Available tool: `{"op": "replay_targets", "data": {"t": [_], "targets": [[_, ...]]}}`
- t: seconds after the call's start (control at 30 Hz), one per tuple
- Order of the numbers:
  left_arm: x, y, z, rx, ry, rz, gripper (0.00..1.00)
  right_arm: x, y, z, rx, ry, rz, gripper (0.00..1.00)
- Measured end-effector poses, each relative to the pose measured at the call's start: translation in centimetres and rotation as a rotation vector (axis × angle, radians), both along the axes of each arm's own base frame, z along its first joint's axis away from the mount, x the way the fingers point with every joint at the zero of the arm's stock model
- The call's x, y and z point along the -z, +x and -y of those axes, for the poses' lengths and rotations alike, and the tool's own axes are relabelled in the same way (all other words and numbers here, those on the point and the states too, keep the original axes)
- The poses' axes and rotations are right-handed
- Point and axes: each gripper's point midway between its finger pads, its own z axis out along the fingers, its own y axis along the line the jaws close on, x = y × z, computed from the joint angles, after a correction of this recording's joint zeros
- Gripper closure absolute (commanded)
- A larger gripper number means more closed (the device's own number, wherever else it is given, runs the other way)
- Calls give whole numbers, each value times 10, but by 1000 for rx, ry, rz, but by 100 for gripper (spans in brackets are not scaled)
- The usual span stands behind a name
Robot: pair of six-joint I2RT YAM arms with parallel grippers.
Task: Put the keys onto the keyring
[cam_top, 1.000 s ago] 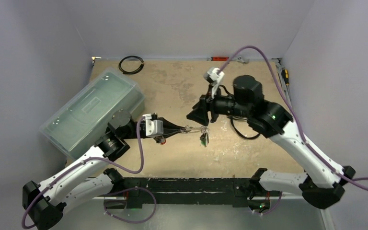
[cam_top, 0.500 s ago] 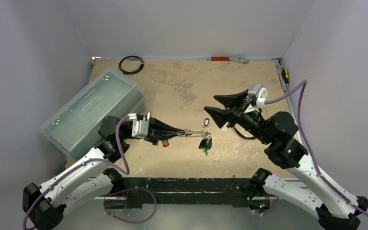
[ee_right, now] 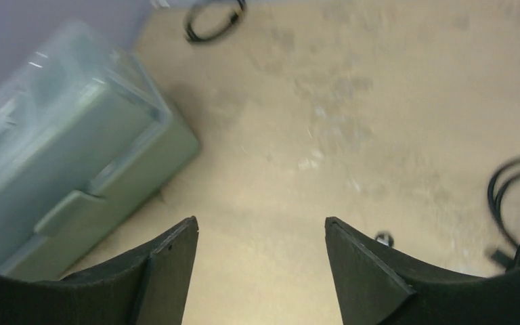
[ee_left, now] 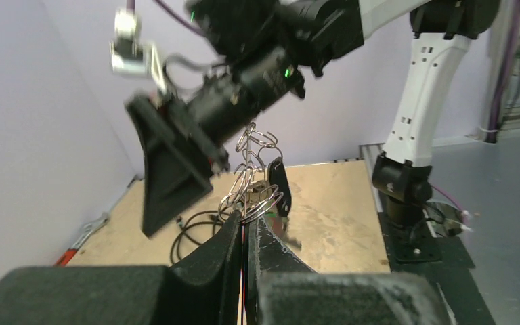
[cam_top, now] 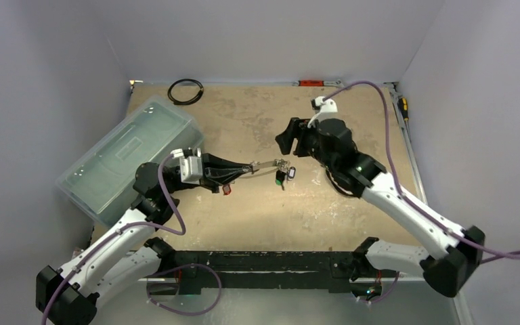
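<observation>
Left wrist view: the left jaws pinch shut on the keyring (ee_left: 244, 184), thin silvery wire loops at frame centre, keys (ee_left: 279, 184) dangling from it. Right jaws gape wide, empty.

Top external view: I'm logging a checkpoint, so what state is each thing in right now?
left gripper, shut on the keyring.
keyring, held up in the air.
keys, hanging from the keyring.
right gripper, open and empty.
plastic box, lid on.
black cable coil, lying flat, untouched.
</observation>
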Motion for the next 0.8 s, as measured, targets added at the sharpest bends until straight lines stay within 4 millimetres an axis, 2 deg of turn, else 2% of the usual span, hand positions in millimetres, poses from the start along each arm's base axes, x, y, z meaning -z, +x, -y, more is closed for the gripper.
{"op": "replay_targets", "data": {"t": [0.07, 0.13, 0.27, 0.43, 0.6, 0.7, 0.8], "targets": [[-1, 8, -4, -51, -6, 2, 100, 35, 14, -2, 15, -25, -117, 32], [-2, 14, -7, -95, -9, 4, 100, 76, 20, -1, 26, -54, -249, 32], [-1, 25, -12, -172, -10, 1, 100, 133, 15, 2, 30, -100, -410, 32], [4, 35, -16, -230, 2, -13, 100, 174, 13, -5, -34, -184, -488, 37], [9, 41, -17, -257, 17, -27, 100, 219, 13, -2, -4, -240, -605, 44], [11, 42, -18, -261, 22, -36, 100, 236, 13, 2, 59, -234, -662, 46], [13, 43, -18, -266, 27, -42, 100, 244, 15, 5, 121, -217, -694, 49]]}}
